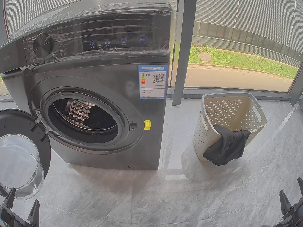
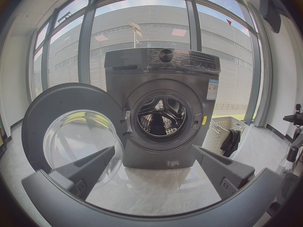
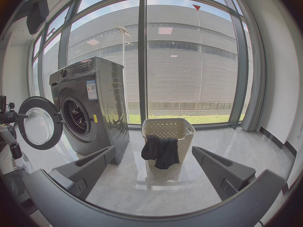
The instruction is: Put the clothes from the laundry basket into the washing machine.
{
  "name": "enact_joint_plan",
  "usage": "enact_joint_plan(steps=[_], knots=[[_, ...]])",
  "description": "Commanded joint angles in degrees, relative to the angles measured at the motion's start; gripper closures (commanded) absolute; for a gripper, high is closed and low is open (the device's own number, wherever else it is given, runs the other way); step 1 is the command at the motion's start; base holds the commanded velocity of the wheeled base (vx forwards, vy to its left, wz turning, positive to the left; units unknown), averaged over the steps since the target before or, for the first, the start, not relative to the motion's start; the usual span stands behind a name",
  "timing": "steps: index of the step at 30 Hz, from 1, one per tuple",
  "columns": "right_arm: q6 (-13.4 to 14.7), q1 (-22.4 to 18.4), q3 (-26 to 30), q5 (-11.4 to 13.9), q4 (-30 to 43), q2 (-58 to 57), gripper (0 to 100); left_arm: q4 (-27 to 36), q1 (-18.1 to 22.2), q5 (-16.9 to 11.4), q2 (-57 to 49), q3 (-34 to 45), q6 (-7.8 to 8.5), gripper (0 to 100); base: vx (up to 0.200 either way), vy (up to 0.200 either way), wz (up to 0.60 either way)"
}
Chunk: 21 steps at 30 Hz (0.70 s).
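A grey front-loading washing machine (image 1: 94, 79) stands on the left with its round door (image 1: 19, 155) swung fully open; something dark lies inside the drum (image 1: 88, 117). To its right sits a cream laundry basket (image 1: 230, 111) with a dark garment (image 1: 228, 145) draped over its near rim. My left gripper (image 1: 22, 204) is open low at the near left, facing the drum (image 2: 161, 117). At the near right my right gripper (image 1: 292, 194) is open, facing the basket (image 3: 170, 130) and the garment (image 3: 161, 150). Both are far from the clothes and hold nothing.
Bare grey marble floor (image 1: 164, 189) spreads between me and the machine and basket. A dark window post (image 1: 184, 44) rises between them, with floor-to-ceiling glass behind. The open door juts out over the floor at the near left.
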Motion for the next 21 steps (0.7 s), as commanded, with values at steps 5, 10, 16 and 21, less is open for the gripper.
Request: enact_joint_plan(steps=[5, 10, 16, 21], knots=[[0.0, 0.0, 1.0, 0.0, -0.1, -0.9, 0, -0.1, 0.0, 0.0, -0.9, 1.0, -0.08, 0, 0.0, -0.2, 0.0], [0.0, 0.0, 1.0, 0.0, 0.0, -0.9, 0, -0.1, 0.0, 0.0, -0.9, 1.0, 0.01, 0, 0.0, -0.2, 0.0], [0.0, 0.0, 1.0, 0.0, 0.0, -0.9, 0, -0.1, 0.0, 0.0, -0.9, 0.9, -0.08, 0, 0.0, -0.2, 0.0], [0.0, 0.1, 1.0, 0.0, 0.0, -0.9, 0, -0.1, -0.1, -0.1, -0.9, 0.9, -0.08, 0, 0.0, -0.2, 0.0]])
